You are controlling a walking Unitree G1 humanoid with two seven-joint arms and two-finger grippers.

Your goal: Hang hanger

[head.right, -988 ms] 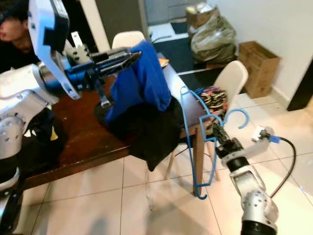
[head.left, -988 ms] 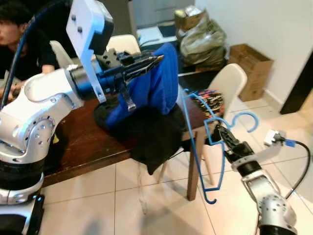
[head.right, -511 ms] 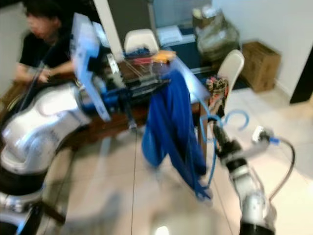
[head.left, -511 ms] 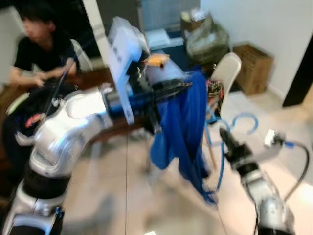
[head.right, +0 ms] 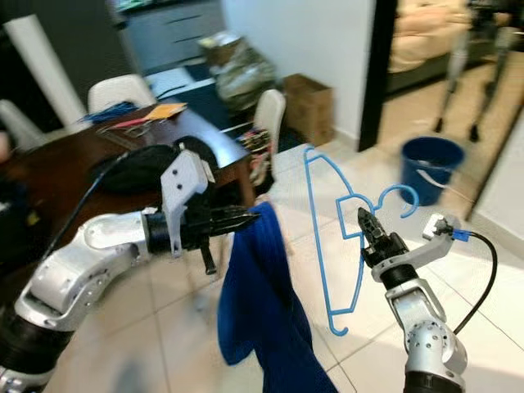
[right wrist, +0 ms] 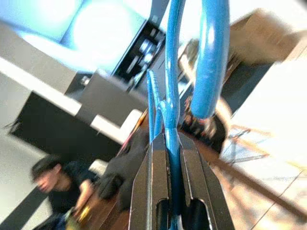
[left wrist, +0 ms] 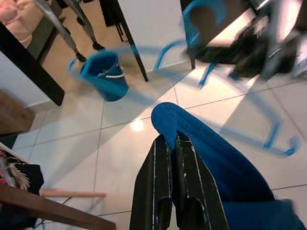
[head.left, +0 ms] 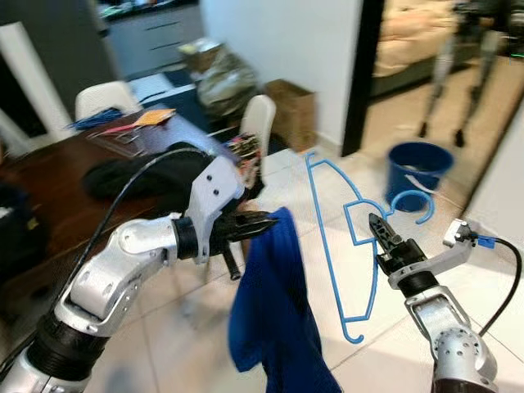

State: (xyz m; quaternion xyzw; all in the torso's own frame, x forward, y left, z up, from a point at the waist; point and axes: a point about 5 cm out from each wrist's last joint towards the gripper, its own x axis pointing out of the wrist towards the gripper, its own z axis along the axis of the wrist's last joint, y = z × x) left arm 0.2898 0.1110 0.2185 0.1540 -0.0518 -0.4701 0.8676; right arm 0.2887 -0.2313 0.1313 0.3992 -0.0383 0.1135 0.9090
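A blue plastic hanger (head.left: pixel 336 237) stands upright in the air at the right, its hook (head.left: pixel 412 205) curling right. My right gripper (head.left: pixel 378 231) is shut on the hanger's neck just under the hook; the right wrist view has the hanger (right wrist: pixel 169 110) pinched between the fingers (right wrist: pixel 149 182). A blue garment (head.left: pixel 274 315) hangs down at the centre. My left gripper (head.left: pixel 264 221) is shut on its top edge, left of the hanger. Through the left wrist view the blue garment (left wrist: pixel 216 158) hangs pinched between the closed fingertips (left wrist: pixel 165 191).
A dark wooden table (head.left: pixel 49 168) with a black garment (head.left: pixel 139 172) and white chairs (head.left: pixel 258 119) stands behind at the left. A blue bucket (head.left: pixel 417 168) sits on the tiled floor by a doorway at the right. A cardboard box (head.left: pixel 291 106) and bags lie against the wall.
The camera has swung right, away from the table and the seated person, toward the doorway. The blue garment has come off the table and now hangs free from my left gripper.
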